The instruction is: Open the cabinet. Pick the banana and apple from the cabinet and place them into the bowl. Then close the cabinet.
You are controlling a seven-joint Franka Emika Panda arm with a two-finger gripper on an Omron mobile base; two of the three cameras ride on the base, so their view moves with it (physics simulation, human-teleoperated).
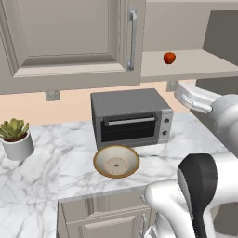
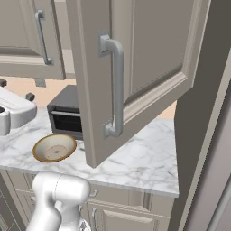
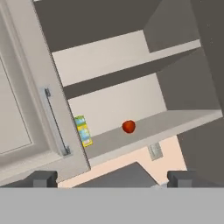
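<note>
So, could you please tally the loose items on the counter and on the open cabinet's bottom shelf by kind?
Apple: 1, on the cabinet shelf
Carton: 1, on the same shelf
Bowl: 1, empty, on the counter
Toaster oven: 1, behind the bowl
Potted plant: 1, on the counter
Total: 5

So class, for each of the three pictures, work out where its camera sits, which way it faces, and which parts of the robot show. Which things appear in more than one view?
Left base view: behind the arm's left, facing the counter; white arm at lower right.
Right base view: behind its right, facing the open cabinet door; arm at lower left.
Hand view: on the hand, facing up into the cabinet; open gripper fingertips at bottom.
Shared: apple in left and hand views; bowl and toaster oven in both base views.
</note>
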